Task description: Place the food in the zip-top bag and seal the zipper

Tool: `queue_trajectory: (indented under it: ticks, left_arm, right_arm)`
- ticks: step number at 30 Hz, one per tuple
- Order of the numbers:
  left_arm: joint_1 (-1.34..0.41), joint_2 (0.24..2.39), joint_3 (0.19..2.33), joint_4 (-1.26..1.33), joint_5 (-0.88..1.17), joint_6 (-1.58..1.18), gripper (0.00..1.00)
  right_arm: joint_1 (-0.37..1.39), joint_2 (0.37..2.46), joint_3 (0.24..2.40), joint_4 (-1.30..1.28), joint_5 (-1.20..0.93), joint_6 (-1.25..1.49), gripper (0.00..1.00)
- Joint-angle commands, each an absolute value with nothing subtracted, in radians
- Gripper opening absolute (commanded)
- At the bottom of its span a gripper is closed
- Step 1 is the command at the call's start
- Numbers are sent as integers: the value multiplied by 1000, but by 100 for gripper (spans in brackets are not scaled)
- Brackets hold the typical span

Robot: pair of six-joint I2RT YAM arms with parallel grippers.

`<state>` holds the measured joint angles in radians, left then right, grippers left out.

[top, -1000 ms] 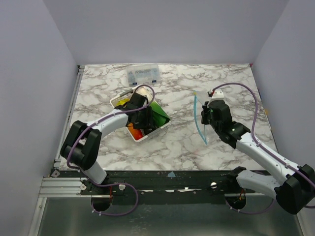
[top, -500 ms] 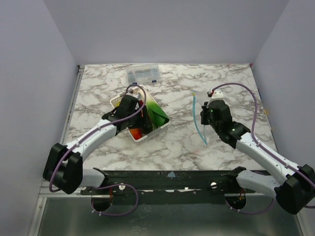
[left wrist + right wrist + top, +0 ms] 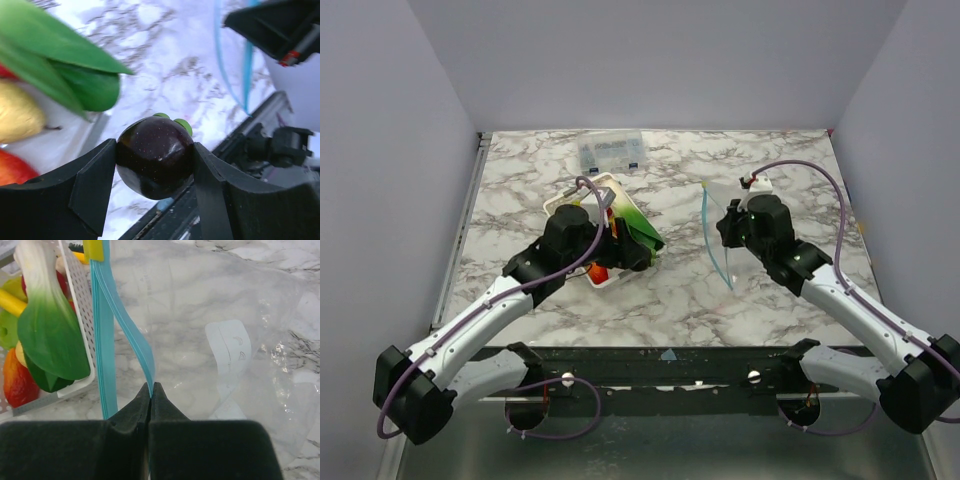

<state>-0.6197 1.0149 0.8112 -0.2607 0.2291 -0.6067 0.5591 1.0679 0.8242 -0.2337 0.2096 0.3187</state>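
Over the right rim of the white tray (image 3: 556,207), the left gripper (image 3: 628,252) has just lifted clear, clamped on a dark purple piece (image 3: 155,160) with a green stem. A second ago it was down among the food. So one pick is done; the carry to the bag comes next. Right gripper (image 3: 150,390) stays pinched tight on the blue zipper (image 3: 102,340), holding the zip-top bag (image 3: 240,315) at mid-right, and has nudged it slightly left. Mouth looks only a little parted, hard to tell. Green leafy piece (image 3: 50,340), red and yellow bits remain in the tray. Grey-veined marble table (image 3: 770,160), clear box (image 3: 610,152) at far edge, plain lilac walls (image 3: 650,60).
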Motion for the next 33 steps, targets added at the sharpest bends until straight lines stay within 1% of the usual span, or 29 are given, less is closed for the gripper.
queue_trajectory:
  ticks: [1, 4, 6, 17, 23, 26, 33]
  left_arm:
    - [-666, 1012, 850, -90, 367, -677, 14]
    - [-686, 1063, 877, 37, 472, -740, 14]
    - [-704, 1092, 897, 109, 499, -764, 14]
    - [-728, 1269, 1017, 289, 478, -848, 13]
    - [-730, 1364, 1060, 281, 409, -831, 11]
    - [-730, 1397, 1072, 203, 343, -795, 10]
    - [-732, 1419, 1056, 110, 246, -748, 8]
  right_arm:
    - [562, 1073, 867, -255, 112, 367, 1]
    - [562, 1074, 875, -256, 75, 393, 1]
    - [562, 1071, 870, -244, 60, 411, 1]
    - [562, 1060, 901, -231, -42, 504, 1]
    - [563, 1054, 913, -236, -52, 530, 1]
    - [562, 1048, 932, -251, -42, 541, 1]
    - [562, 1013, 943, -239, -19, 565, 1]
